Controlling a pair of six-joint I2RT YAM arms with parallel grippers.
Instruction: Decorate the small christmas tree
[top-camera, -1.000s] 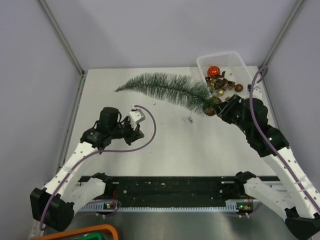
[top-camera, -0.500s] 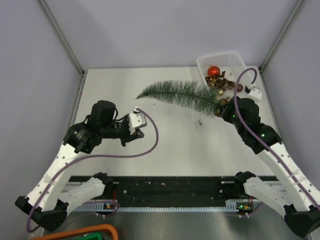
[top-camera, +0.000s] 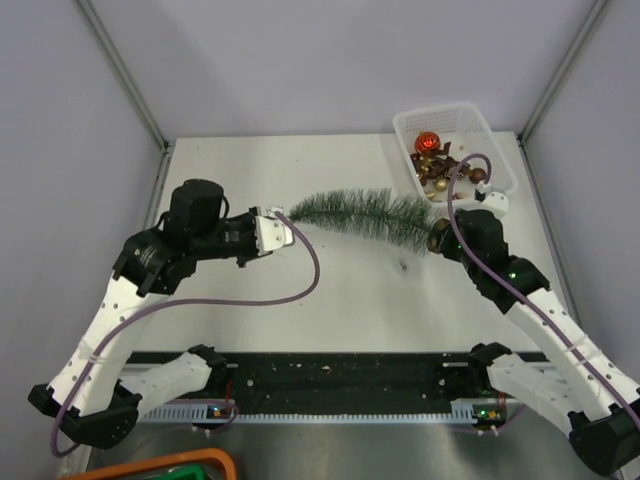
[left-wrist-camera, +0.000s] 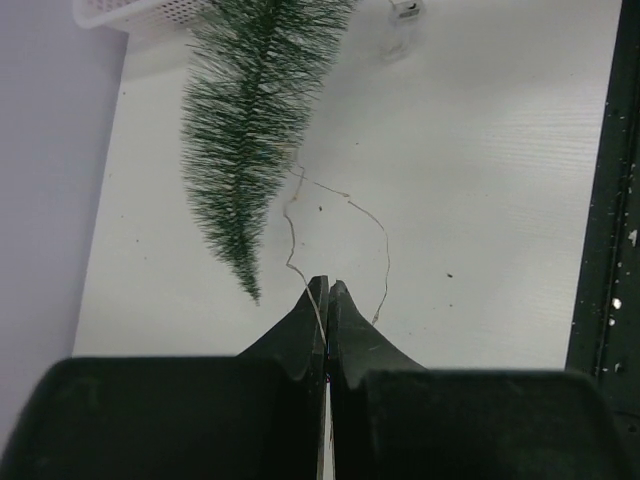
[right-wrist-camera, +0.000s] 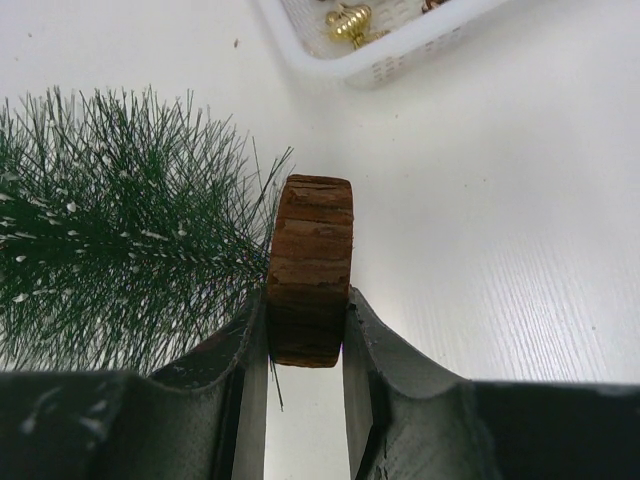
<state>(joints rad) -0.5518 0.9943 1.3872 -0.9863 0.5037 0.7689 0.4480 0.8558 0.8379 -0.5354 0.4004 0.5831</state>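
The small christmas tree (top-camera: 365, 212) lies sideways above the table, tip pointing left. My right gripper (top-camera: 441, 238) is shut on its round wooden disc base (right-wrist-camera: 311, 265), gripping the disc's edge between both fingers; the green bristles (right-wrist-camera: 110, 250) spread to the left of it. My left gripper (top-camera: 283, 222) is at the tree's tip. In the left wrist view it (left-wrist-camera: 327, 285) is shut on a thin wire (left-wrist-camera: 345, 205) that loops over the table towards the tree (left-wrist-camera: 245, 150).
A white basket (top-camera: 405, 130) at the back right holds a red bauble (top-camera: 427, 142) and several brown and gold ornaments (top-camera: 445, 168). A small clear ornament with a metal cap hangs from the tree. A black rail (top-camera: 340, 375) runs along the near edge.
The right gripper has carried the tree's base toward me and to the right, so the tip swung right. The left arm rose to the tip. The small hanging ornament moved nearer with the tree.
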